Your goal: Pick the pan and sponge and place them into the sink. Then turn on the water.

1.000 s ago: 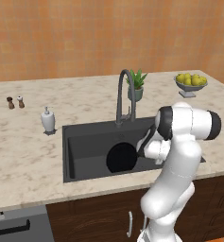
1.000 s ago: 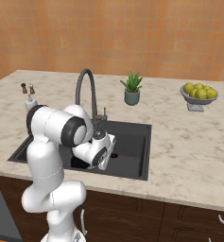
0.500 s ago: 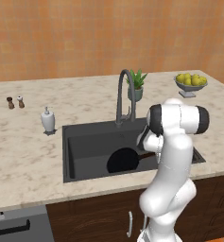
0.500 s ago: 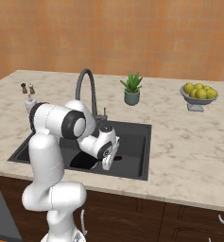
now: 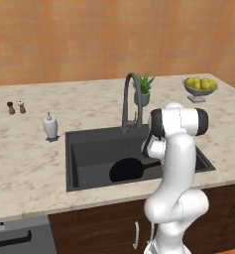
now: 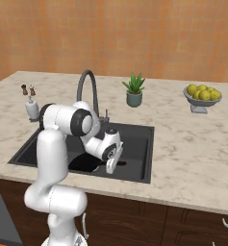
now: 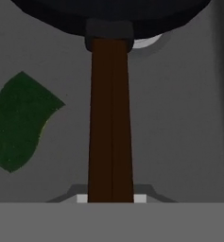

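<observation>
1. the pan is held tilted in the sink, its black disc toward the left half of the basin and its brown handle running toward the arm.
2. the gripper hangs low in the sink over the handle end; in the hand view the handle runs straight down between the finger tips, which clamp it from either side.
3. the sponge lies flat on the sink floor just beside the handle, not touching it.
4. a sliver of the silver drain peeks from under the pan's rim.
5. the faucet arches over the basin's back edge.
</observation>
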